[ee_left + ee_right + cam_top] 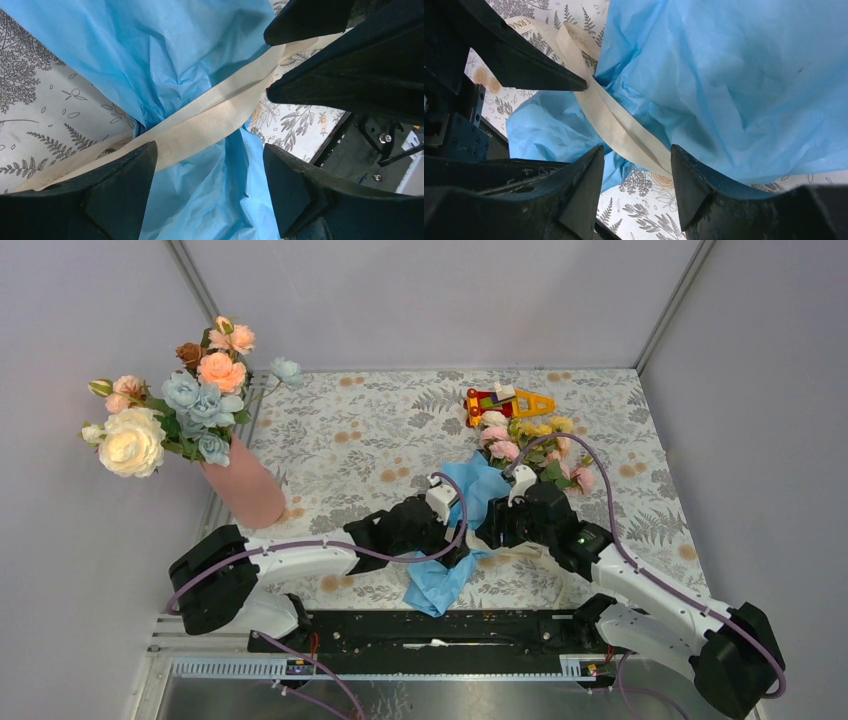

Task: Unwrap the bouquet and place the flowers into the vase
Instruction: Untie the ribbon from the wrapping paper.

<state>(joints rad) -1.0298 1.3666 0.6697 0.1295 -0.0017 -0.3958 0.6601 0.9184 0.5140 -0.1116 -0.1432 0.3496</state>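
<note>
Left end effector (207, 150), right end effector (636, 150) face-to-face, agape, straddling bouquet (478, 488) ribbon (210, 117).

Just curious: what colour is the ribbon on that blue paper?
The ribbon is cream, seen best in the left wrist view.

We held both arms stretched low toward the middle, left hand (207, 155) and right hand (636, 152) nearly meeting, jaws apart on both.
</note>
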